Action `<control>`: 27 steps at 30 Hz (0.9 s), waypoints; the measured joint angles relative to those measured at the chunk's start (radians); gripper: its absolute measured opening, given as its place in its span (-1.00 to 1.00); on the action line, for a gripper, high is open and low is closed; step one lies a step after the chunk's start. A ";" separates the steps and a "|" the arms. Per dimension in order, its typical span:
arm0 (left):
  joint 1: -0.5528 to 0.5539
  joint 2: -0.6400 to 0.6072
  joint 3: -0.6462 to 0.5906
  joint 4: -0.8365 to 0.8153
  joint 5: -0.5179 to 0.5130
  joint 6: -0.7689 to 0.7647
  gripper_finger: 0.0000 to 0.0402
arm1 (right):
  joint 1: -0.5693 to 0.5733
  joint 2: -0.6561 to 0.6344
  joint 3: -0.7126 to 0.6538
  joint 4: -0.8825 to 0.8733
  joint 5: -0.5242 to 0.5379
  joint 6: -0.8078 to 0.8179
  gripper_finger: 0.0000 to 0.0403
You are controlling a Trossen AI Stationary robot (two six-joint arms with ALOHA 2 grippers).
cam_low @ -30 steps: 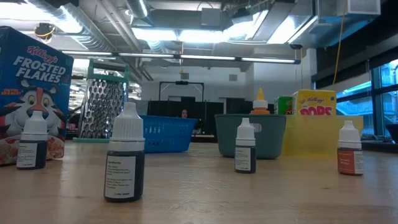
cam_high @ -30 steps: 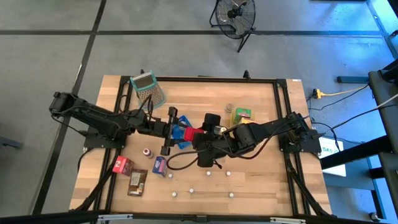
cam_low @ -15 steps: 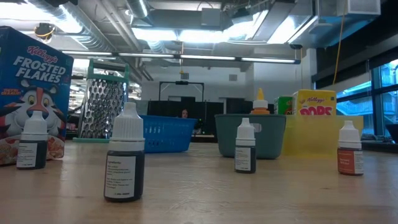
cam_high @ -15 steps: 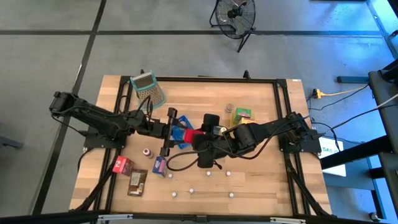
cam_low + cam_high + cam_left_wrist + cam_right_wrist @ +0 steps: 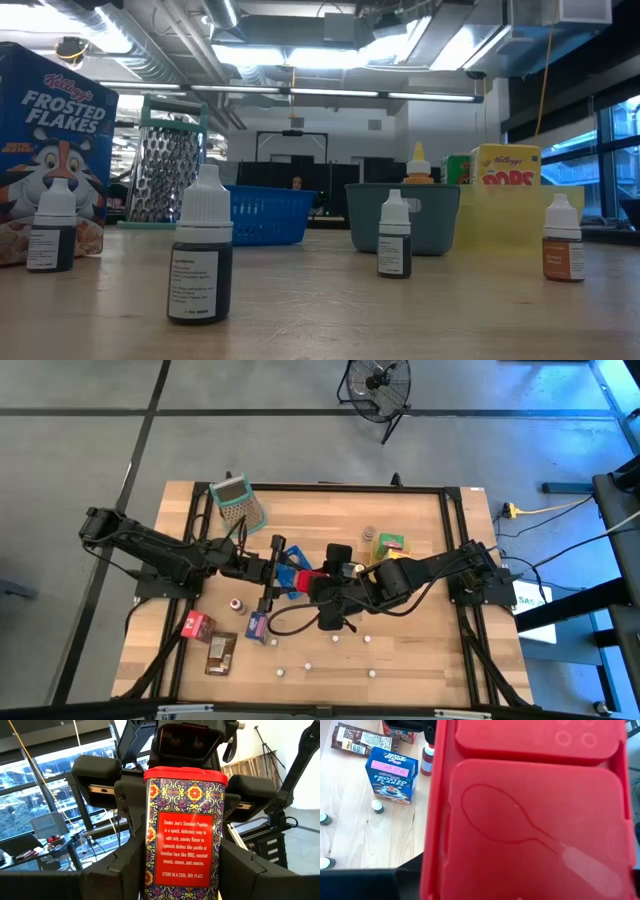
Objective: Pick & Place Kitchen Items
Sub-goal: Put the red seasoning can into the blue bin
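A smoked paprika tin (image 5: 182, 835) with a red lid (image 5: 530, 820) and patterned sides stands upright in the air between both grippers, above a blue tray (image 5: 293, 555). My left gripper (image 5: 283, 572) reaches in level from the table's left and is shut on the tin. My right gripper (image 5: 318, 582) comes down over the lid and is shut on it too. On the table's near left part lie a small Frosted Flakes box (image 5: 392, 781), a red-filled little bottle (image 5: 237, 604), a red box (image 5: 197, 625) and a brown packet (image 5: 220, 652). My left gripper pinches the tin's lower body (image 5: 182, 880) between its two fingers (image 5: 117, 870), one on each narrow side, coming level from the table's left. The tin stays upright and clear of the table. My right gripper pinches the tin just below the lid (image 5: 150, 790), its fingers (image 5: 129, 795) on the two narrow sides, pointing down from above. The lid fills its own wrist view and hides the fingertips there.
Several white-capped little bottles (image 5: 200, 250) stand along the table's near part. A metal grater (image 5: 240, 500) sits at the far left, a green and yellow box (image 5: 388, 544) right of centre. The low view shows a blue basket (image 5: 265, 215), a teal bin (image 5: 430, 215) and a yellow bin (image 5: 520, 215).
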 joint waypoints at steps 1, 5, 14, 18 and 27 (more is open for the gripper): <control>0.000 0.000 0.000 0.000 -0.001 0.000 -0.03 | 0.000 0.000 0.000 -0.001 0.000 0.000 -0.01; 0.000 0.000 0.000 -0.003 -0.004 0.016 -0.03 | 0.000 0.000 0.000 -0.008 0.002 0.000 -0.01; 0.000 0.000 0.000 -0.006 -0.004 0.021 -0.02 | 0.003 0.000 0.000 -0.016 0.005 0.004 -0.01; 0.000 0.001 0.000 -0.006 0.008 0.017 -0.02 | 0.009 0.000 0.000 -0.015 0.008 0.008 -0.01; 0.000 0.001 0.000 -0.015 0.000 0.017 -0.02 | 0.011 0.000 0.000 -0.019 0.008 0.008 -0.01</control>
